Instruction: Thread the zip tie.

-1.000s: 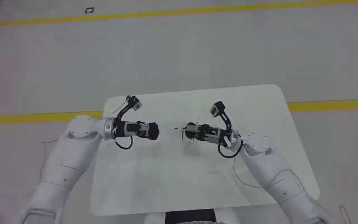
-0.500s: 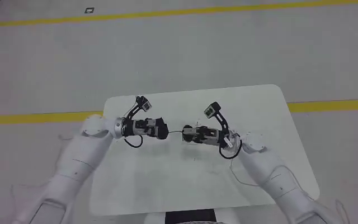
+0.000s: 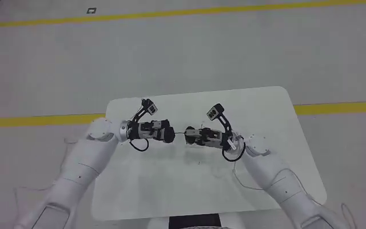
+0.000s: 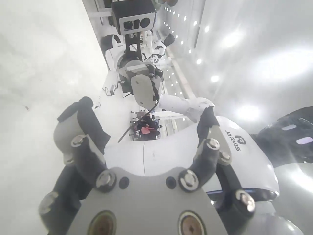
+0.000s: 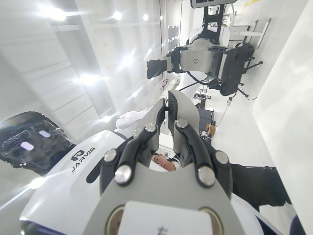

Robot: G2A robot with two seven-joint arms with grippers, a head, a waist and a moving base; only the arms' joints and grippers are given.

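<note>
A thin black zip tie (image 3: pixel 179 133) is held above the middle of the white table (image 3: pixel 257 109). My right gripper (image 3: pixel 187 135) is shut on one end of it, and the strip sticks out toward my left gripper (image 3: pixel 171 134), which stands open close by and faces it. In the left wrist view the zip tie (image 4: pixel 137 123) hangs from the far right gripper (image 4: pixel 146 99) and its free end lies in the gap between my open left gripper's (image 4: pixel 146 116) fingers (image 4: pixel 84 121). My right gripper (image 5: pixel 168 103) shows the tie as a dark sliver just past its closed pads.
The table top around the arms is bare except for a small dark speck (image 3: pixel 199 162) in front of the grippers. The table's rounded edges lie well away from both grippers. Grey floor with yellow lines (image 3: pixel 171 12) surrounds it.
My left arm has swung to the right, and my right gripper has edged left with the zip tie. The gap between the two grippers has closed to a short stretch.
</note>
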